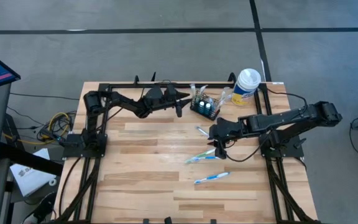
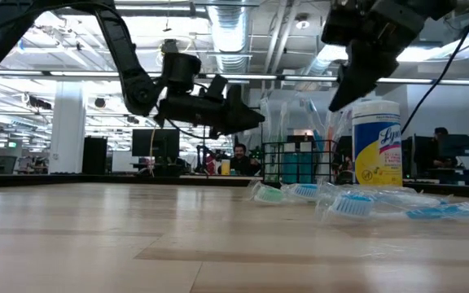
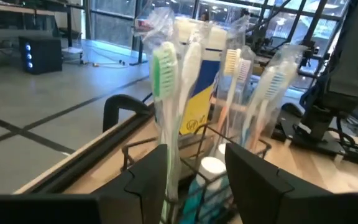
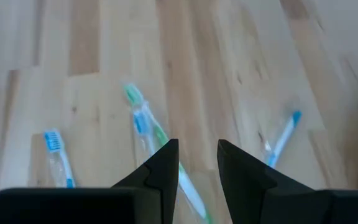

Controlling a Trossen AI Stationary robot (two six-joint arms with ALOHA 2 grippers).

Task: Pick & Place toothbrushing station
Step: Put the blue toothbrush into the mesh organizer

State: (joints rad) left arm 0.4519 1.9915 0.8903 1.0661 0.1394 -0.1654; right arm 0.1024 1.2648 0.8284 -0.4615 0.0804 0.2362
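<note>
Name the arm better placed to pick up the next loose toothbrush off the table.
Right. Its open end effector hangs directly over the green toothbrush; the left end effector is at the wire-mesh caddy.

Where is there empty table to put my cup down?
The near left half of the table, below the left gripper, is bare. It is crowded around the caddy, the canister, the right gripper and the loose toothbrushes.

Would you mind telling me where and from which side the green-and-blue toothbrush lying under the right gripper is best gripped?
Probably mid-handle, from straight above. The green-and-blue toothbrush lies flat on the table, so only a top-down pinch across its narrow handle works. The right gripper hangs open over it.
</note>
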